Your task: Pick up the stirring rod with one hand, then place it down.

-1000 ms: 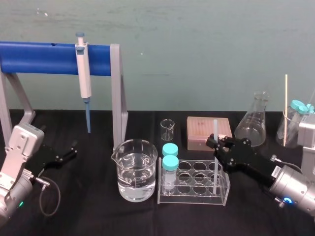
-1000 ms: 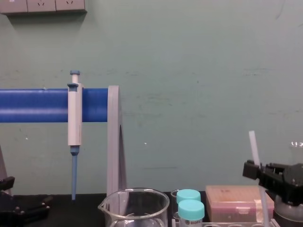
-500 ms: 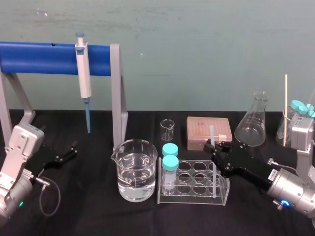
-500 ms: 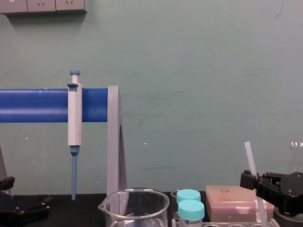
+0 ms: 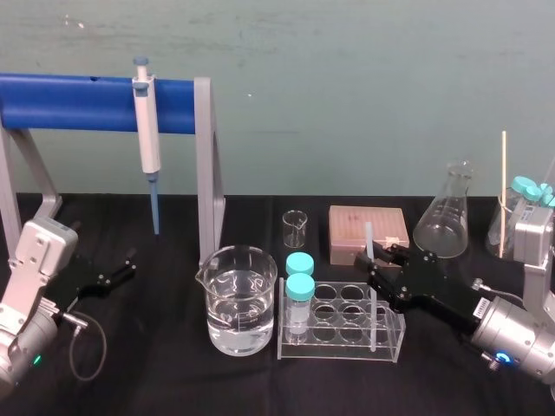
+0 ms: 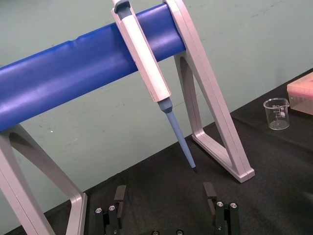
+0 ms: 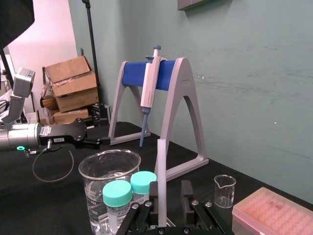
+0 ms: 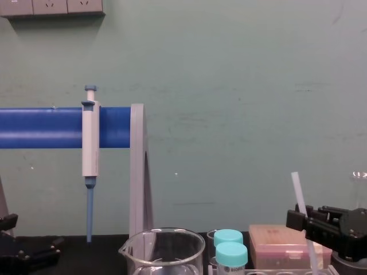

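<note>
The right gripper [image 5: 381, 263] reaches in low over the black table [image 5: 173, 373], its jaws opening around the stirring rod [image 5: 368, 241], which it is letting go of. The rod stands nearly upright between them and leans a little at the top. Its upper end rises clear above the jaws. Its lower end goes down into a clear plastic rack [image 5: 347, 347] that sits right under the fingertips. The rod is in one of the rack's cells on the side nearest this gripper, though I cannot tell whether its tip touches the bottom.

At the rack's far end from the gripper stand two tubes with teal caps [image 5: 300, 286]. Just past them is a large beaker [image 5: 236, 299] partly filled with clear liquid. Behind the gripper's fingertips lies a flat pinkish box [image 5: 351, 230], with a small empty beaker [image 5: 295, 228] beside it. A conical flask [image 5: 444, 217] stands behind the gripper's wrist.

The left gripper [image 5: 121, 267] rests well away from all of this, low at the left side of the table, with its fingers spread wide and holding nothing. Ahead of it stands a grey stand with a blue bar [image 5: 69, 102], and a white-and-blue pipette [image 5: 147, 139] hangs from that bar, tip down
</note>
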`<state>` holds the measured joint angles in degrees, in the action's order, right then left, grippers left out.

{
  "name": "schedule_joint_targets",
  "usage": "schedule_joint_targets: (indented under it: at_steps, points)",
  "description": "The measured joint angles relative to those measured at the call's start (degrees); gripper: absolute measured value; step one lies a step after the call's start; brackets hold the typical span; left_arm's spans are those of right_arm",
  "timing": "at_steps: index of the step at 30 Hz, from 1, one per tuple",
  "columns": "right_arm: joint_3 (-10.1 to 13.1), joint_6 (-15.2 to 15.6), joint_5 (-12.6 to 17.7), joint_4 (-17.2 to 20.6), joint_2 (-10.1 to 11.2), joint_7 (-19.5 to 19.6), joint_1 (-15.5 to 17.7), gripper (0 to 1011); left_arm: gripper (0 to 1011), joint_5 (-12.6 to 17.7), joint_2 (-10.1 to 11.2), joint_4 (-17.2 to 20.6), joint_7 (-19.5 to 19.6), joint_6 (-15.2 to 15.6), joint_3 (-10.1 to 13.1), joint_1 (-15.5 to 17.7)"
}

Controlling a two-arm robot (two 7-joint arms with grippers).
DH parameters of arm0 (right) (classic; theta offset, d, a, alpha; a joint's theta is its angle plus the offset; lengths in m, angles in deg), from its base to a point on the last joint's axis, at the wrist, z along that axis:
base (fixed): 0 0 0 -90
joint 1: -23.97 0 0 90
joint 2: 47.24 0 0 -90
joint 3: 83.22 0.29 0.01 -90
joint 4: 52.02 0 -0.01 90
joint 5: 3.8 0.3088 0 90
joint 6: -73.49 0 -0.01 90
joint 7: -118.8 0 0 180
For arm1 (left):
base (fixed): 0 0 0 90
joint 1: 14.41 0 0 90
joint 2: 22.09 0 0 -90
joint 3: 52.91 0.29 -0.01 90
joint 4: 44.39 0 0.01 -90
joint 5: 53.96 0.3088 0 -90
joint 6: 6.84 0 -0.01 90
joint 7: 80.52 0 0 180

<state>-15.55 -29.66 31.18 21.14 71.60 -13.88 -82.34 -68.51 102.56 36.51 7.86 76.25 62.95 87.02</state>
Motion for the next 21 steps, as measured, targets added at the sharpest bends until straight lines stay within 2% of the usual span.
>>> schedule_joint_targets:
  at_steps: [6,8,11,17,21]
  points:
    - [0.0,0.0,0.0,0.0,0.0,0.0,0.0,442,1000,0.0,0.0,0.0,0.0,0.0,0.0,0.0]
    - [0.0,0.0,0.0,0.0,0.0,0.0,0.0,554,1000,0.0,0.0,0.0,0.0,0.0,0.0,0.0]
    - [0.0,0.1,0.0,0.0,0.0,0.0,0.0,615,1000,0.0,0.0,0.0,0.0,0.0,0.0,0.0]
    - [0.0,0.1,0.1,0.1,0.0,0.0,0.0,812,1000,0.0,0.0,0.0,0.0,0.0,0.0,0.0]
    - [0.8,-0.3,-0.6,0.7,-0.3,1.8,0.2,915,1000,0.0,0.0,0.0,0.0,0.0,0.0,0.0]
